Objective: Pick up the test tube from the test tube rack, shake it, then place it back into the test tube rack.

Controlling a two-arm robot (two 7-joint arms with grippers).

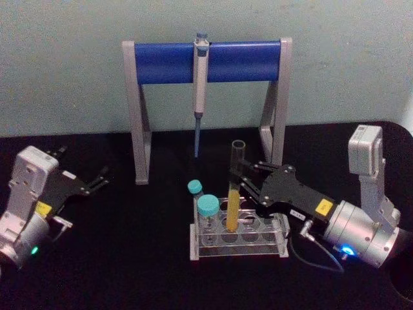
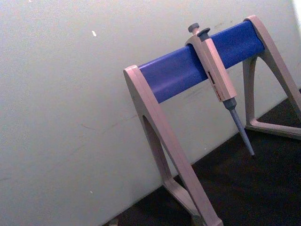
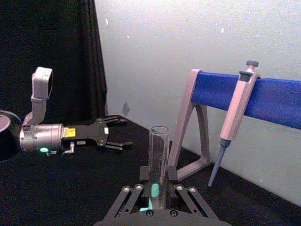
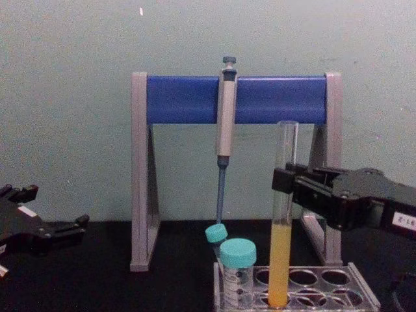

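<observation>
The test tube (image 1: pixel 233 205) is tall and clear with yellow-orange liquid in its lower part. It is held nearly upright, its foot at the mouth of a hole in the low clear test tube rack (image 1: pixel 240 253) at the table's centre. My right gripper (image 1: pixel 240 177) reaches in from the right and is shut on the tube's upper half, above the liquid. In the chest view the tube (image 4: pixel 282 253) has its foot at the top of the rack (image 4: pixel 364 294), with the right gripper (image 4: pixel 284 182) clamped across it. The right wrist view looks at the tube (image 3: pixel 158 155) from the side. My left gripper (image 1: pixel 98 181) rests open at the far left.
Two teal-capped tubes (image 1: pixel 208 208) stand in the rack's left end. Behind the rack is a blue-and-grey stand (image 1: pixel 161 62) with a pipette (image 1: pixel 200 84) hanging from its bar. Bare black table lies between the left arm and the rack.
</observation>
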